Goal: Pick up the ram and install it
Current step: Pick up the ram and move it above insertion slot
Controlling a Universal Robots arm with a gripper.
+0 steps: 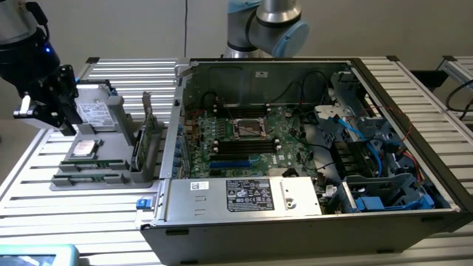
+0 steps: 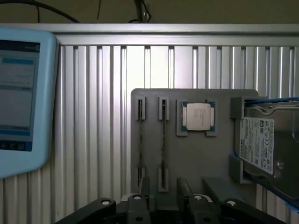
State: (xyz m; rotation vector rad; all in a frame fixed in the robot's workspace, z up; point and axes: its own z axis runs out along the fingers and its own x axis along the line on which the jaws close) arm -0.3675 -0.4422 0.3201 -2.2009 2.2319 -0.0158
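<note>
The tool [image 1: 68,127] hangs above the grey holder [image 1: 111,183], over the end of it that carries the ram sticks, and touches nothing. In the wrist view the tool [image 2: 163,193] has its two black fingers [image 2: 145,186] standing apart, released, with only the holder's grey face [image 2: 196,158] between them.

The ram is not yet picked up. Two sticks stand on edge in parallel slots of the holder. The inner ram stick [image 2: 162,140] sits just beside the processor [image 2: 198,116], and the outer ram stick [image 2: 140,140] lies along the holder's edge, one slot further from the processor. In the exterior view, the inner ram stick [image 1: 92,164] and the outer ram stick [image 1: 88,178] show as thin green strips at the holder's near end, with the processor [image 1: 85,148] just behind them.

On the holder's side towards the open computer case [image 1: 296,221], a green expansion card [image 1: 148,133] stands upright. The case lies just beside the holder, and its motherboard [image 1: 258,119] faces up with black memory slots [image 1: 247,148] in view.

The holder rests on the slatted aluminium desk [image 1: 30,205]. A blue-framed teach pendant [image 2: 23,93] lies on the desk, apart from the holder, on the side of the outer ram stick.
</note>
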